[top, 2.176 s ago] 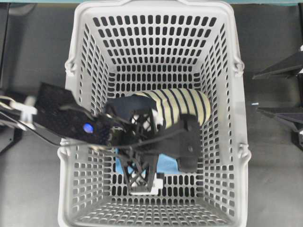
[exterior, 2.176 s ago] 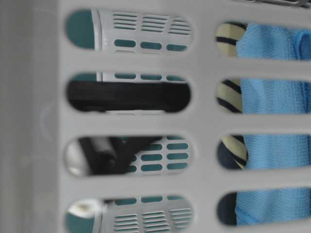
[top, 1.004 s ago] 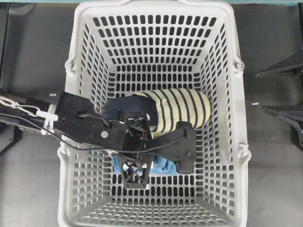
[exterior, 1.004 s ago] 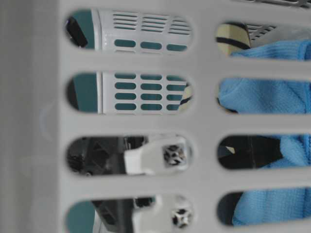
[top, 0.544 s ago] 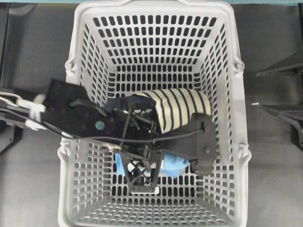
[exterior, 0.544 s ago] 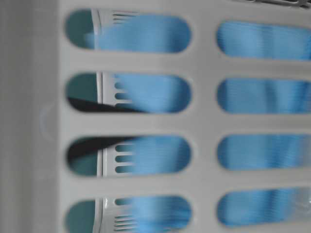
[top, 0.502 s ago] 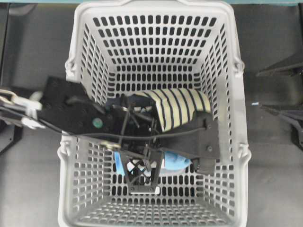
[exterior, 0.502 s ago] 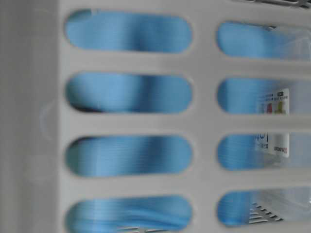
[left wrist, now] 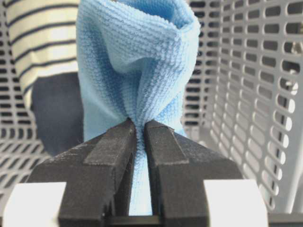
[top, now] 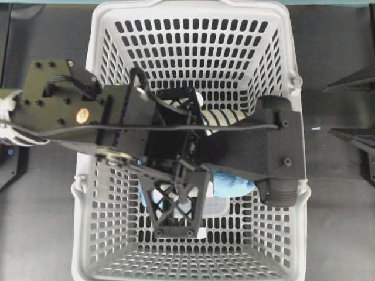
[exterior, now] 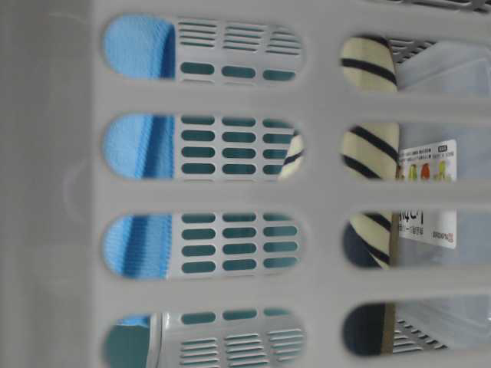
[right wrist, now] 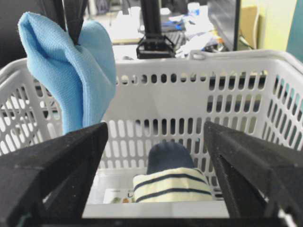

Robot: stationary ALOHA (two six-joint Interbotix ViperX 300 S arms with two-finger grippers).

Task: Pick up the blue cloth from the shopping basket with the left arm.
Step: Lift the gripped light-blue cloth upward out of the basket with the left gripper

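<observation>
My left gripper is shut on the blue cloth, which bunches up between the pads. In the overhead view the left arm reaches over the shopping basket, raised high. The left gripper points down, and the cloth hangs under it, clear of the basket floor. The right wrist view shows the cloth dangling from above the basket rim to below it. The table-level view shows it through the slots at the left. My right gripper is open and empty outside the basket's right side.
A rolled navy and cream-striped fabric lies mid-basket, also in the right wrist view. A clear packet with a printed label lies on the basket floor. Dark table surrounds the basket.
My left arm has risen with the cloth pinched in it. The cloth has left the basket floor, uncovering the labelled packet and the striped roll. The right arm has barely moved.
</observation>
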